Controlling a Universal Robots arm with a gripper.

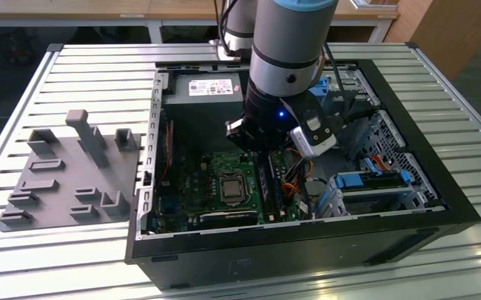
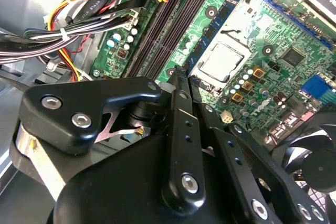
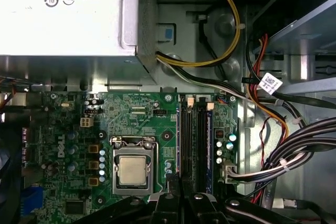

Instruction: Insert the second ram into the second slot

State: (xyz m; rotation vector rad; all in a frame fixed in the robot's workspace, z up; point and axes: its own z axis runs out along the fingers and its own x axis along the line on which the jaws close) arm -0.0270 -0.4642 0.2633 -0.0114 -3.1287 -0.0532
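The gripper (image 3: 182,184) stands inside the open computer case (image 1: 307,250), directly above the memory slots. In the second wrist view its fingers (image 2: 178,124) are drawn together to a hairline gap. Whether they pinch the top edge of a stick or only sit closed above one cannot be told.

Layout, from the exterior view's left to its right:

1. Grey fixture plate (image 1: 65,181), on the slatted table (image 1: 440,87), well apart from the case.
2. Motherboard (image 3: 136,114), carrying the processor socket (image 3: 131,169).
3. Second slot (image 3: 185,109), just beside the socket and in line with the fingertips. The dark narrow strip along it is judged to be the second ram (image 3: 184,140), seen edge-on. Whether it is held, and whether it is already seated, cannot be told.
4. Blue stick (image 3: 209,150), standing in the neighbouring slot on the cable side.
5. Cable bundle (image 3: 294,145), then the drive bay (image 1: 374,187).

Step in hand: the insertion itself, judged to be at or close to seating.

Requirements for seating:
- Keep the stick square to the slot along its full length.
- Apply force straight down.
- Allow no sideways drift. The neighbouring stick and the cables are close.
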